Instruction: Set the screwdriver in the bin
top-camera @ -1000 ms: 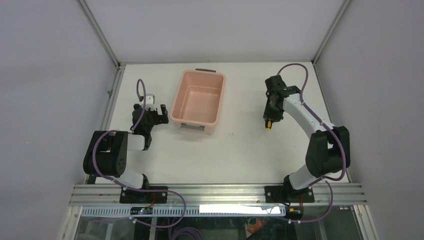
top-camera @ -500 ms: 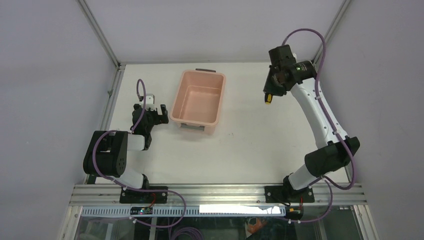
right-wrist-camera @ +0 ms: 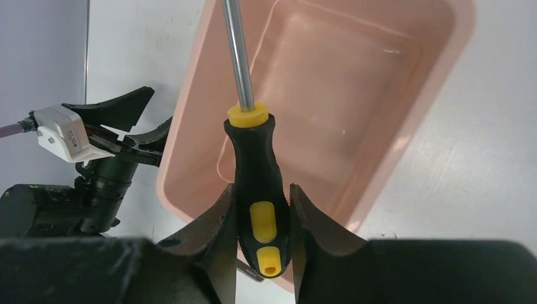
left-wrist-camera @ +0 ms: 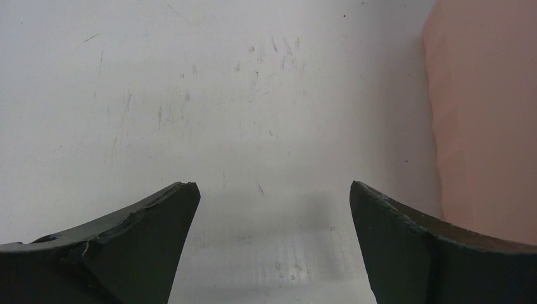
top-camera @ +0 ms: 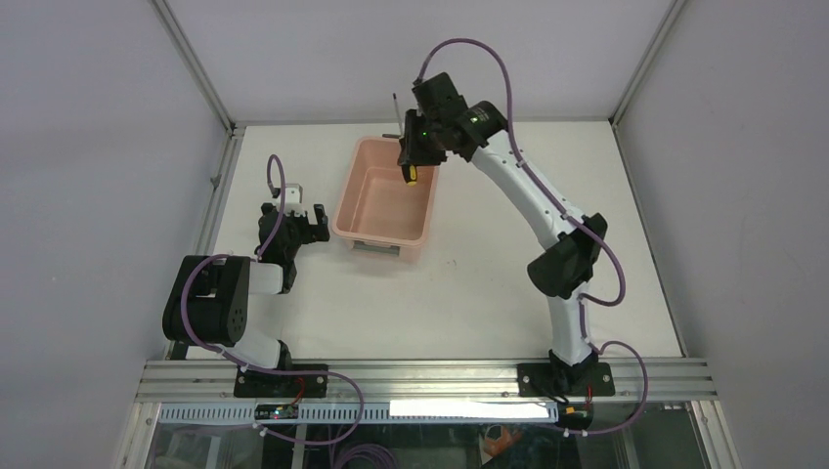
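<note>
My right arm (top-camera: 528,198) stretches toward 11 o'clock, right hand (right-wrist-camera: 263,196) clamped on the screwdriver (right-wrist-camera: 258,180) above the bin (top-camera: 343,200); left hand (left-wrist-camera: 272,190), parted, sits at the bin's 9 o'clock.

Yellow-and-black screwdriver (right-wrist-camera: 256,171) hangs gripped above the salmon-pink bin (right-wrist-camera: 411,120).

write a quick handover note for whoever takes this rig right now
Right gripper: shut on the screwdriver at its handle, in the air over the bin.
Left gripper: open, empty, low over the table beside the bin.
Done: screwdriver grasped and above the bin.
Left: lower it, open the jaws, release it inside; the bin holds nothing yet.
</note>
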### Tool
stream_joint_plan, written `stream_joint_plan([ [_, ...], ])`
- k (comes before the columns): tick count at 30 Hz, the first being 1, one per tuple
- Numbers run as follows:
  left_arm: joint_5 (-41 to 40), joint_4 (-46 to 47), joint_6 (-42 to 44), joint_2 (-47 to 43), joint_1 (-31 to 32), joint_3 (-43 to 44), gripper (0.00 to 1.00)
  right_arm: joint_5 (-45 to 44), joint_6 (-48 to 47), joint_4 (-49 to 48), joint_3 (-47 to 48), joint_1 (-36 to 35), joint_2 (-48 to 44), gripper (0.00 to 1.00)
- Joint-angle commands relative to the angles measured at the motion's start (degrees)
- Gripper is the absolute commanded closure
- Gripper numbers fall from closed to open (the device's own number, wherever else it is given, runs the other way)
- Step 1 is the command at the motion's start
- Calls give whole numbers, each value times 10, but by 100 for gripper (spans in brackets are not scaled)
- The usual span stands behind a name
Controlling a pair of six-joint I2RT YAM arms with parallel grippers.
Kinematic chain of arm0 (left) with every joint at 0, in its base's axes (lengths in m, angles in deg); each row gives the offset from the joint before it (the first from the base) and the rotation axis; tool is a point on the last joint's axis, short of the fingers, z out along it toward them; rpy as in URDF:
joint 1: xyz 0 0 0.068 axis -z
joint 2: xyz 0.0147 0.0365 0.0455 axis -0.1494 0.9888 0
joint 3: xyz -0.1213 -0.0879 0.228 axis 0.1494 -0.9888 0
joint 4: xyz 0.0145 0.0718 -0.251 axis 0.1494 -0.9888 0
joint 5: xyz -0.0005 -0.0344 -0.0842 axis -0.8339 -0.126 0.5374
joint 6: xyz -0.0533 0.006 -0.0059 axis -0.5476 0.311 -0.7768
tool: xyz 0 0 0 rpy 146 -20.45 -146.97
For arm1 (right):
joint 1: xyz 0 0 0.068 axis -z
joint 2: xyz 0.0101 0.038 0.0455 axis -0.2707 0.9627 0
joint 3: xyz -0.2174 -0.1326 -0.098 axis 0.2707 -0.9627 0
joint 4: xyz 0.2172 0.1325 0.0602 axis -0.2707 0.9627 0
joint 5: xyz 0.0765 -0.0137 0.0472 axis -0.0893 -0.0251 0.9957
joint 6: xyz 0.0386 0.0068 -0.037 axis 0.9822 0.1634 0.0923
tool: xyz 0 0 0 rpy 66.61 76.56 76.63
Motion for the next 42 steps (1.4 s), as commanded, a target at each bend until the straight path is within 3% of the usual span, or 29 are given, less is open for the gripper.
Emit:
stream_joint_plan([
  [1,3,15,-9,-17,5,0,1,10,14,-88,13,-25,35,99],
  [10,3,15,-9,-17,5,0,1,-22,11,-124,-74,-57,116,98],
  [19,3,15,-9,-17,5,0,1,-36,27,-168,-186,-62,154,89],
  [25,3,15,-9,-17,5,0,1,-29,23,-150,-177,-62,180,66],
  [29,3,15,-9,-17,5,0,1,-21,-3,-124,-128,-62,169,46],
  [31,3,15,-9,-18,5,0,1,-25,-25,-99,-83,-62,158,42],
  [36,3,15,-9,-17,5,0,1,-42,-81,-83,1,-62,102,28],
  [39,3,15,-9,-17,5,0,1,-77,-108,-78,-1,-56,47,13],
  [40,3,15,-9,-17,5,0,1,-89,-115,-73,-7,-49,30,4],
  [42,3,15,-9,-17,5,0,1,-117,-121,-50,-18,-31,0,1],
])
